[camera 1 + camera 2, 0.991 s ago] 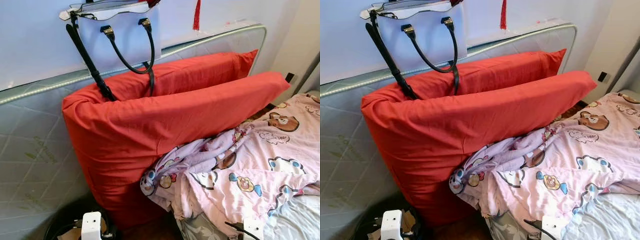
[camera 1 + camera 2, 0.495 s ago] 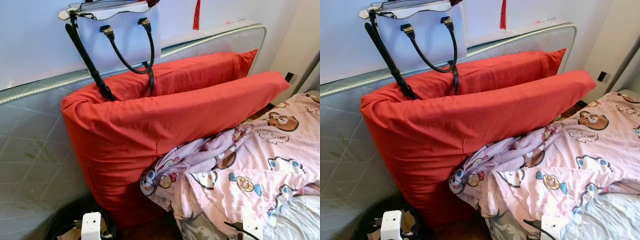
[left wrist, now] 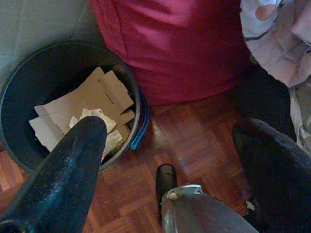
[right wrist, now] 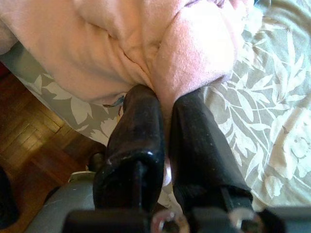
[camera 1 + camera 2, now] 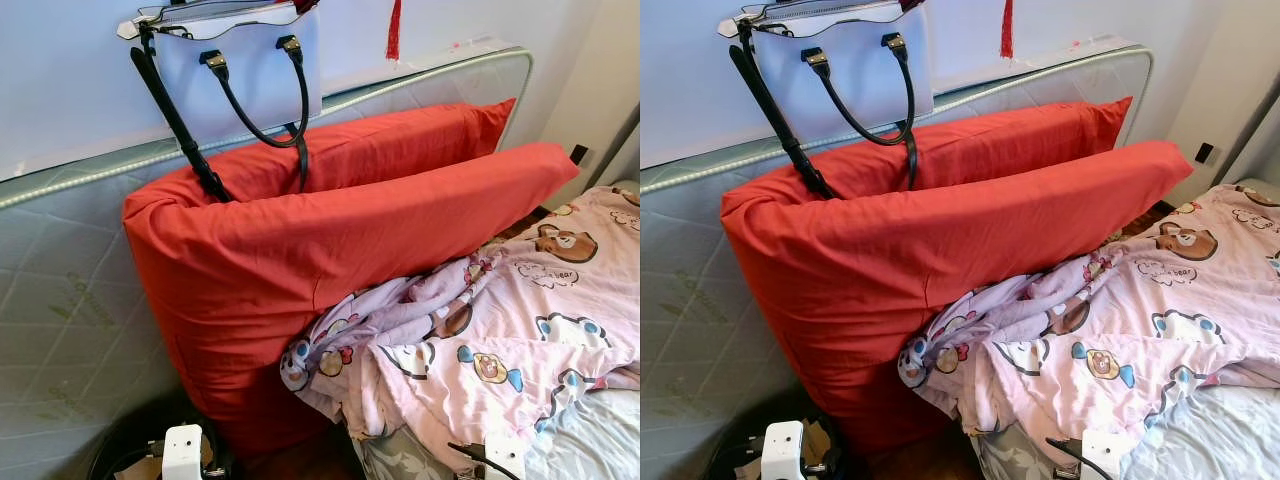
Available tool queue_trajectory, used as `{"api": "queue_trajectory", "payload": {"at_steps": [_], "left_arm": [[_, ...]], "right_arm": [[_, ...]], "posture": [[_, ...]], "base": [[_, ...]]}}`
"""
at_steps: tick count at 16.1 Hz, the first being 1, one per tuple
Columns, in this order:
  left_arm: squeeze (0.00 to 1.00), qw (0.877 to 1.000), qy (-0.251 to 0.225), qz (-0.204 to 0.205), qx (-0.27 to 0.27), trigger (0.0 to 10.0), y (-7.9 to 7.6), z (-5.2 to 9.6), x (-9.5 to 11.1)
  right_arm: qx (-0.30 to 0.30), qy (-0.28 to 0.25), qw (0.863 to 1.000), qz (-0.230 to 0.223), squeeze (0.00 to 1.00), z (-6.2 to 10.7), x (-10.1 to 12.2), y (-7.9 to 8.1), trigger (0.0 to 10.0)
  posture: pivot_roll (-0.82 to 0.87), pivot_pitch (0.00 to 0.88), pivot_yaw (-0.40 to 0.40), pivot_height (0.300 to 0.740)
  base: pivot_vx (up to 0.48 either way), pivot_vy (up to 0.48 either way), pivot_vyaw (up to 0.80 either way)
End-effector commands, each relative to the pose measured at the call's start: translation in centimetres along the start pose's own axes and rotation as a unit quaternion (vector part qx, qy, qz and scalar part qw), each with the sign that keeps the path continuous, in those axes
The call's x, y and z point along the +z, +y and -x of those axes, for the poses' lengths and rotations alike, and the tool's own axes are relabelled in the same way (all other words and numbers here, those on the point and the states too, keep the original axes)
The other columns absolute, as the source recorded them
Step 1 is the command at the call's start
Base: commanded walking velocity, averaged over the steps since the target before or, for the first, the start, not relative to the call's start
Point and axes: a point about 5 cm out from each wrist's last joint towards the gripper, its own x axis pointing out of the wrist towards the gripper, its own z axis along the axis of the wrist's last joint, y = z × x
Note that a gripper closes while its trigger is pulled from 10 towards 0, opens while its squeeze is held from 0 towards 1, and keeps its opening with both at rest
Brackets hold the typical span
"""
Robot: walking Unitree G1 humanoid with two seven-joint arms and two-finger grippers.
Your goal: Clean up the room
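My right gripper (image 4: 163, 104) clenches a fold of the pink blanket (image 5: 520, 330) at its near edge. My left gripper (image 3: 170, 141) hangs released above the bin (image 3: 24, 87).

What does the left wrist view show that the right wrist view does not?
Left wrist: the open left gripper above a black bin holding cardboard scraps, beside the red cushion.
Right wrist: the right gripper pinching a fold of the pink blanket over a leaf-patterned sheet.
Both: the wooden parquet floor.
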Motion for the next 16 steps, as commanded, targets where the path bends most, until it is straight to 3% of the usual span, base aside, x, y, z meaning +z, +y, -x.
{"api": "queue_trajectory", "payload": {"at_steps": [1,8,16], "left_arm": [[0.0,1.0,0.009,-0.004,0.001,10.0,0.13,0.23,-0.61],[0.0,1.0,0.009,-0.005,-0.004,10.0,0.14,0.31,-0.75],[0.0,1.0,0.008,-0.012,-0.009,10.0,0.04,0.32,-0.76]], "right_arm": [[0.0,-0.006,1.0,0.004,0.0,-0.03,0.25,0.16,10.0],[0.001,-0.009,1.0,0.001,0.0,-0.01,0.27,0.22,10.0],[-0.01,-0.016,1.0,0.0,0.0,-0.03,0.41,-0.11,10.0]], "posture": [[-0.03,0.0,-0.01,0.74],[-0.02,0.0,-0.012,0.74],[-0.02,0.0,-0.014,0.74]], "base": [[0.0,0.0,0.0],[0.0,0.0,0.0],[-0.25,0.0,0.0]]}}
